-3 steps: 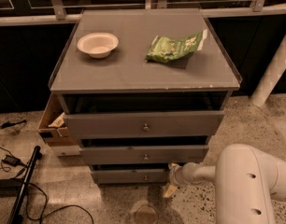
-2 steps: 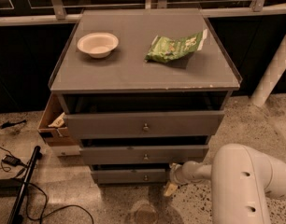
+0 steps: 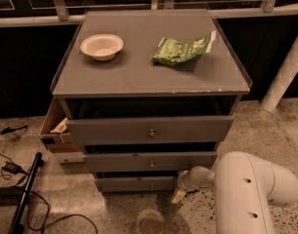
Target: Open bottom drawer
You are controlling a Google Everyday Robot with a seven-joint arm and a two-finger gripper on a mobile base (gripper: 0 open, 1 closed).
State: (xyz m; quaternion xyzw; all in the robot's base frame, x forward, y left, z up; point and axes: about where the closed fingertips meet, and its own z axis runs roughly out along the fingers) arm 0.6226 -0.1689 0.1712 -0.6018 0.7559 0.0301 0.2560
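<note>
The bottom drawer (image 3: 134, 183) is the lowest and narrowest grey front of the grey cabinet (image 3: 149, 77), just above the floor. It has a small round metal knob (image 3: 151, 185) at its centre and a dark gap above it. My gripper (image 3: 179, 194) is low by the drawer's right end, to the right of the knob and close to the floor. It comes off my white arm (image 3: 251, 194), which fills the lower right. The top drawer (image 3: 149, 129) and middle drawer (image 3: 150, 161) sit above.
A white bowl (image 3: 102, 46) and a green snack bag (image 3: 184, 49) lie on the cabinet top. A cardboard box (image 3: 55, 130) sticks out at the cabinet's left. Cables and a black pole (image 3: 23, 194) lie on the floor at left. A white post (image 3: 285, 72) stands at right.
My arm's large white link has shifted slightly to the left. The gripper stays by the bottom drawer's right end, and the drawers look unchanged.
</note>
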